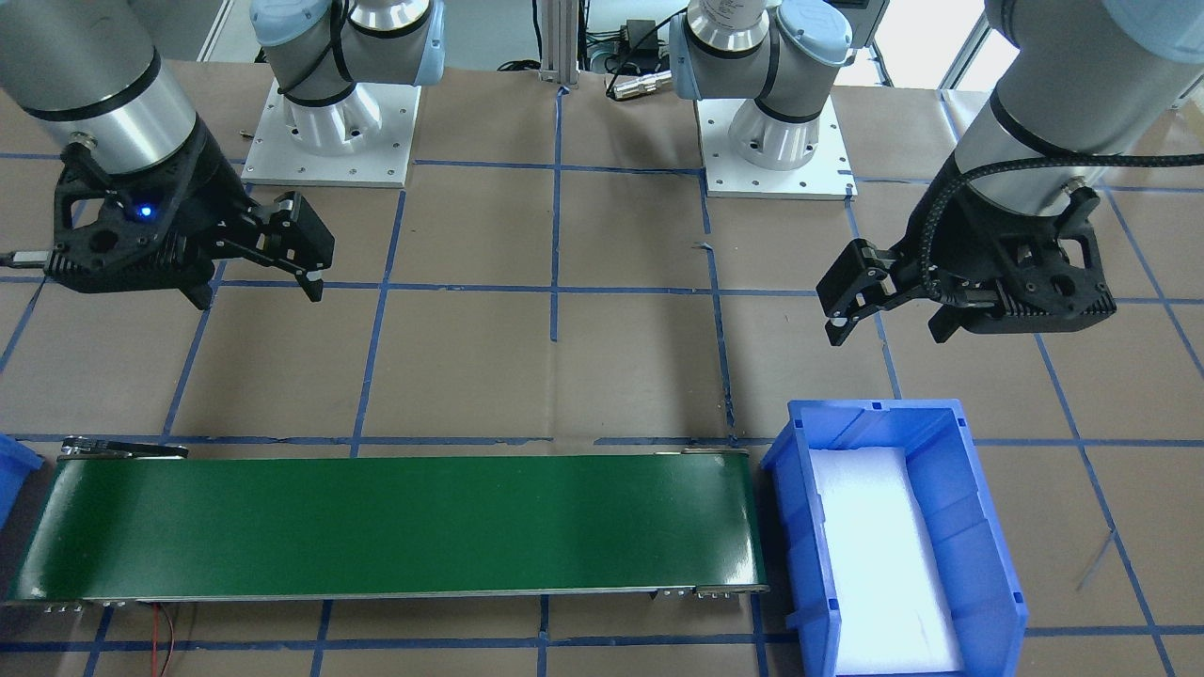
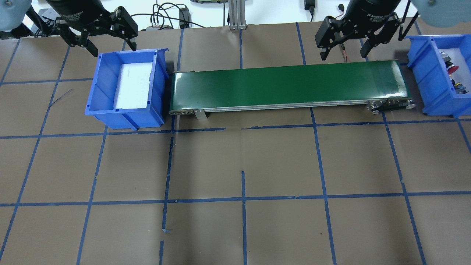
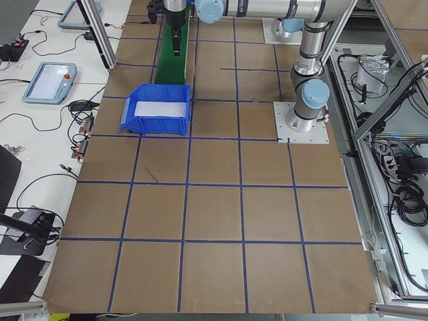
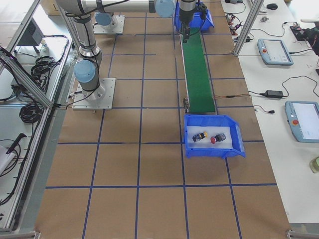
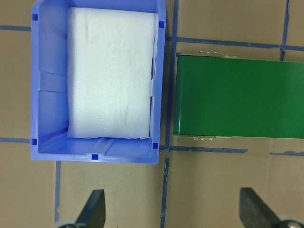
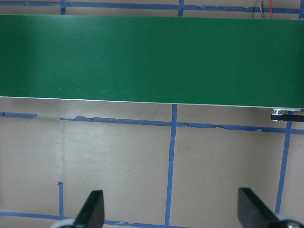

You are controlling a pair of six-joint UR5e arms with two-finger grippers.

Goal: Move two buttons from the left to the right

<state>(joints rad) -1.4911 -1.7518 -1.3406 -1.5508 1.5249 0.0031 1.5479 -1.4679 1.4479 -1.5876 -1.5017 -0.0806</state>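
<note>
Two buttons by my count: the red mushroom-capped button (image 4: 216, 139) and, I think, the yellow-capped button (image 4: 200, 136), side by side in the right blue bin (image 4: 214, 153). One green conveyor belt (image 2: 287, 84) lies between it and the left blue bin (image 2: 127, 117). The left claw (image 5: 173, 211) and right claw (image 6: 171, 209) both gape wide, gripping nothing.

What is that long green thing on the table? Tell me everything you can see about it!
It is a conveyor belt: a long, flat, shiny dark-green band on a thin silver metal frame, with small round wheels at one end. It lies flat on the brown-paper table, between a blue bin lined with white foam and another blue bin; a narrow gap shows beside the foam one. Nothing sits on it.
</note>
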